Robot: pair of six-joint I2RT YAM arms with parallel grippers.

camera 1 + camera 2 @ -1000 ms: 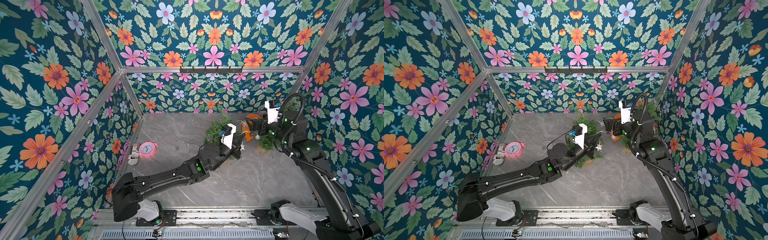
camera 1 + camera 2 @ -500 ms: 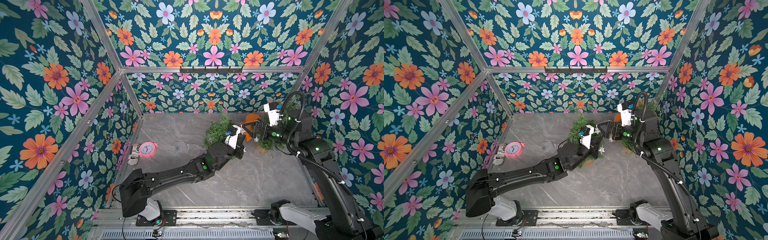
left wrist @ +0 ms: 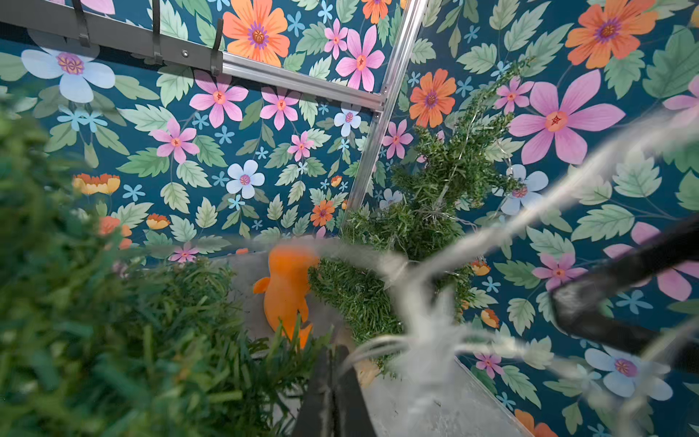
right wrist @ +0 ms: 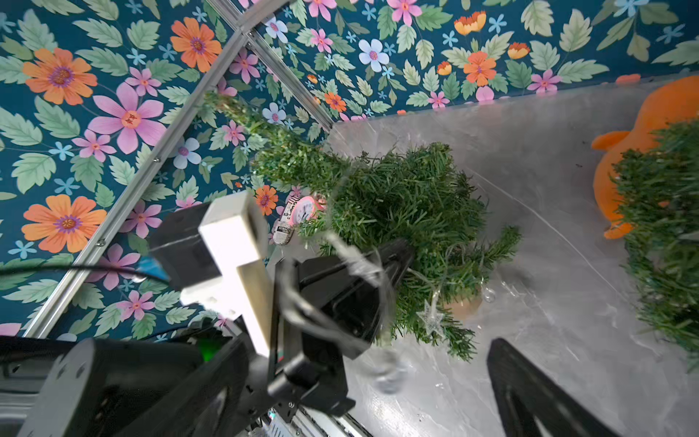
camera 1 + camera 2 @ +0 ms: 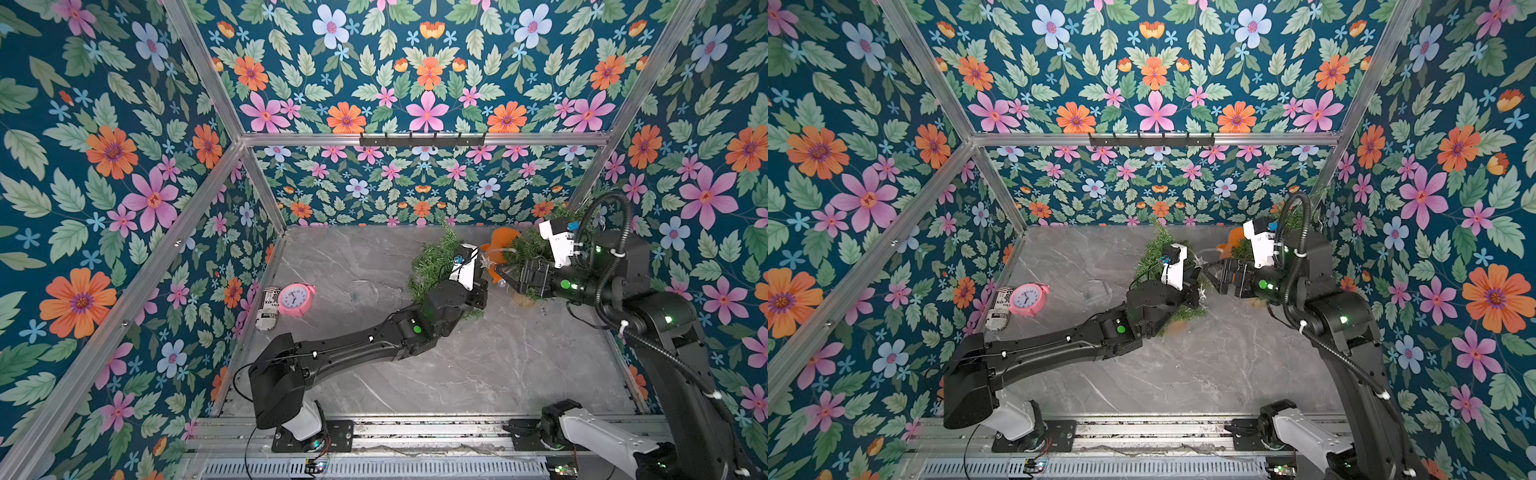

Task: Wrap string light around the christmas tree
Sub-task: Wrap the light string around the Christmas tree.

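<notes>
Presently: left gripper [image 4: 397,253] clenched on the string light [image 4: 359,265], jaws pressed together, close against the christmas tree [image 5: 430,266] at twelve o'clock on the table [image 5: 457,374]. Wire trails through the lower branches. Right gripper [image 5: 505,277] is spread wide, at three o'clock from the left one. Orange plush [image 5: 498,239] lies behind them.

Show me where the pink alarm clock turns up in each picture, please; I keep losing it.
In both top views: the pink alarm clock lies left of centre, on the table by the left wall.
Left wrist view: not in it.
Right wrist view: small, near the middle, peeking out beside the Christmas tree.
Shared landmark: the orange toy, visible in all four.
</notes>
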